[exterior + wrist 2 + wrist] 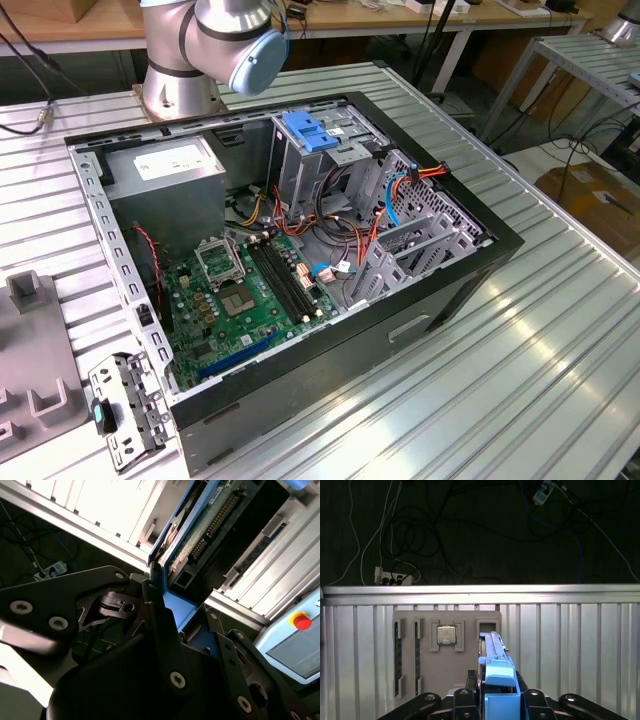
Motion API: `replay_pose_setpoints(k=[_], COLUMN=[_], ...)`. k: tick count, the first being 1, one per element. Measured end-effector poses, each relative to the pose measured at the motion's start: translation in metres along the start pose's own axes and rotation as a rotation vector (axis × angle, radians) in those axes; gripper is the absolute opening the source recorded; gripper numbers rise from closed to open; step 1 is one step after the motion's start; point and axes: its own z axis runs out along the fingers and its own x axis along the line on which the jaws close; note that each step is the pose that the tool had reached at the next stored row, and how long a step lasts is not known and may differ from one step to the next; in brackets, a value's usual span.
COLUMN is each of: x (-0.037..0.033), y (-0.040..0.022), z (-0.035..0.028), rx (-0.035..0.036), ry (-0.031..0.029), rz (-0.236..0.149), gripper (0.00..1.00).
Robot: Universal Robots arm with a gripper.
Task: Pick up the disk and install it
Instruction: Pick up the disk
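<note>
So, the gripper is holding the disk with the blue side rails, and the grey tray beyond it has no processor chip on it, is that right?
Not quite: the gripper does hold the disk with the blue side rails, but the grey tray has a processor chip seated in a square pocket, as the first wrist view shows.

The case is black; its board is green with black slots. A blue latch tops the grey cage, with red, orange and yellow cables on the exterior view's right. The supply is grey with a white sticker. The table is ribbed silver and the tray is grey. The gripper is black, and the disk has a blue rail.
</note>
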Motion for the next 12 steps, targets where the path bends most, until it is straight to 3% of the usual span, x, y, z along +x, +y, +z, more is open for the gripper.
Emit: replay_pose_setpoints(k=[12], x=[0.0001], y=[-0.0001], z=[-0.0108], rx=[0.0], ry=[0.0], rz=[0.0], gripper=[0.37])
